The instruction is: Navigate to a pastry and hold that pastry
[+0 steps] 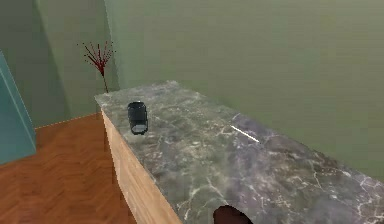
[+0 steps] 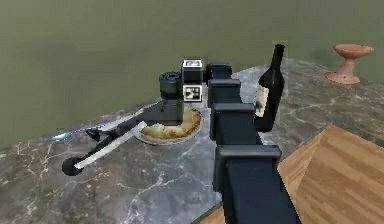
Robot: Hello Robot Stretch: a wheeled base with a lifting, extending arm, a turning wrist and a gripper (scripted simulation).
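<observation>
Arm side view shows the arm (image 2: 240, 150) extended across the marble table (image 2: 120, 190), with the jaws near the tan pastry (image 2: 175, 128), which lies on that table just left of a dark bottle (image 2: 268, 85); whether the jaws hold anything cannot be told.

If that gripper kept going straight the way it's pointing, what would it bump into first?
Probably nothing upright: the gripper points toward the arm side view's left, along bare marble countertop. A thin pale object lies near that line; depth is unclear.
</observation>
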